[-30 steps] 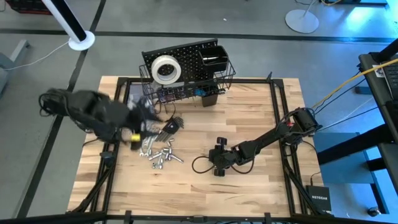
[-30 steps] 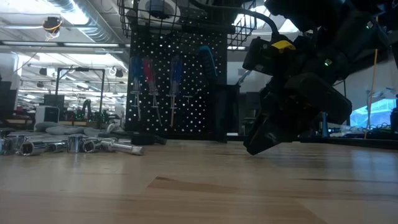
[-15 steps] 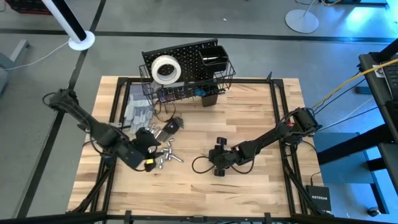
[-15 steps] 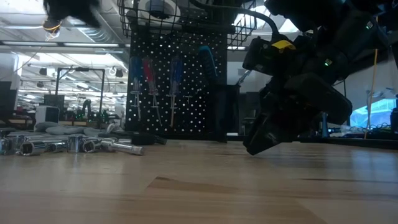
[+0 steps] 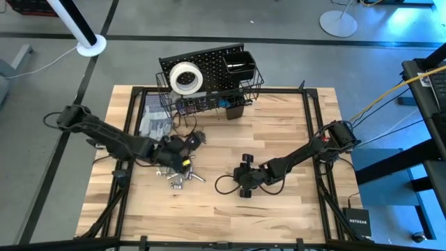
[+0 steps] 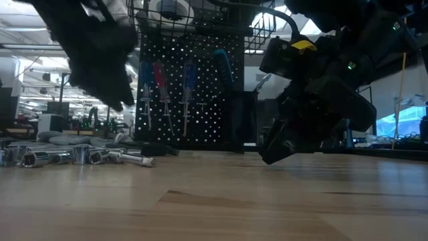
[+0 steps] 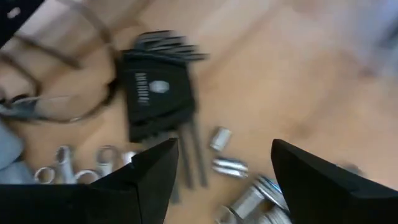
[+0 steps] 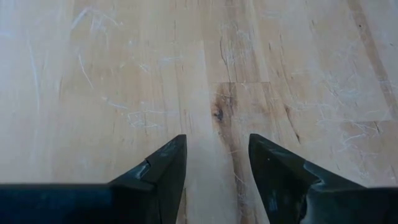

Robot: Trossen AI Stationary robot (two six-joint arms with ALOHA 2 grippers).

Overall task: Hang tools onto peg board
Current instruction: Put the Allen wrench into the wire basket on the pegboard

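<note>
The black peg board stands at the table's far edge, with a white tape roll lying in its wire basket and red- and blue-handled screwdrivers hanging on its face. Silver sockets and wrenches lie loose on the wood, next to a black hex key set. My left gripper hovers open over this pile, touching nothing. It also shows in its wrist view. My right gripper is open and empty, low over bare wood mid-table.
Grey gloves lie on the table left of the peg board's foot. A black square cup sits on the board. Bare wood stretches along the near edge and between the two grippers.
My left arm has swung from the table's left side toward the right, first past the near side of the tool pile, then back toward the far edge over it. It has come down into the low view. The tools and my right arm have kept still.
</note>
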